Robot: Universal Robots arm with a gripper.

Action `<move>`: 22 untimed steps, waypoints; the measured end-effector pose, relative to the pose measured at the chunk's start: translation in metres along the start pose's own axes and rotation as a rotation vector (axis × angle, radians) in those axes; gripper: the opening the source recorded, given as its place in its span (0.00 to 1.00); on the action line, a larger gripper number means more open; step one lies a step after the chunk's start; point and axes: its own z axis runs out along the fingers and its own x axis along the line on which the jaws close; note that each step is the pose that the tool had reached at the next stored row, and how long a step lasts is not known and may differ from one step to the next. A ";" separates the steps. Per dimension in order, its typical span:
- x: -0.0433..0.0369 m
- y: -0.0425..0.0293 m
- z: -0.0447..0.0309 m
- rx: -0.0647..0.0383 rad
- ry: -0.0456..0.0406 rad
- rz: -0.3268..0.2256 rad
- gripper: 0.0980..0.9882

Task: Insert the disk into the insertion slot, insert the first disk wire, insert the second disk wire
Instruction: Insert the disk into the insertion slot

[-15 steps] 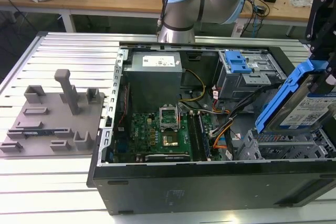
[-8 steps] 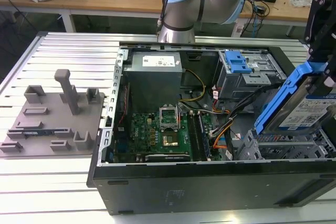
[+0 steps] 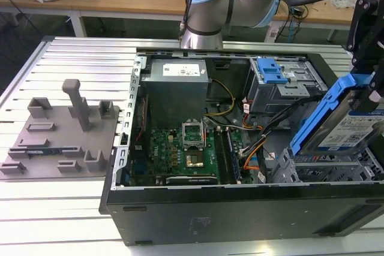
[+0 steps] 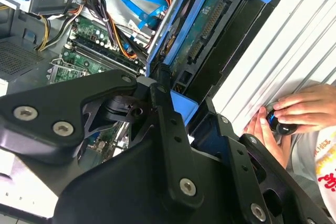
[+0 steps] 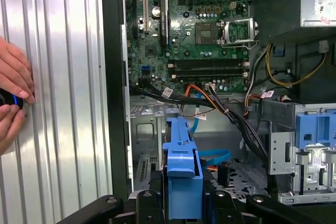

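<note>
On the bench (image 3: 54, 208), the open computer case (image 3: 240, 214) is lying with the insertion slot (image 3: 324, 171) at the exterior view's lower right. The disk (image 3: 351, 131) is hanging tilted just above the slot, so the insertion step is in hand. The end effector (image 5: 182, 203) is apparently clamping the disk's blue frame. Seating it is likely calling for levelling first. The first disk wire (image 5: 210, 156) is looping inside the case.

We're over an open black computer case (image 3: 240, 211) lying on a slatted metal table (image 3: 54, 208). Inside, there's the green motherboard (image 3: 180, 151) with its bare processor socket (image 5: 237, 30), and the grey power supply (image 3: 178, 82) just beyond it. Next along is a drive bay with a blue latch (image 3: 273, 75). Out on the exterior view's left, a grey fixture plate (image 3: 57, 139) rests on the table, an upright post (image 3: 78, 103) rising from it.
</note>
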 end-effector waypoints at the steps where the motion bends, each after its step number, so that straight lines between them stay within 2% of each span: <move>1: 0.0002 0.0000 0.0004 0.000 0.0001 0.000 0.30; 9: 0.0017 0.0004 0.0073 0.000 0.0000 0.000 0.30; 20: 0.0033 0.0017 0.0283 0.000 0.0000 0.000 0.30; 22: 0.0036 0.0021 0.0341 0.000 -0.0001 0.000 0.30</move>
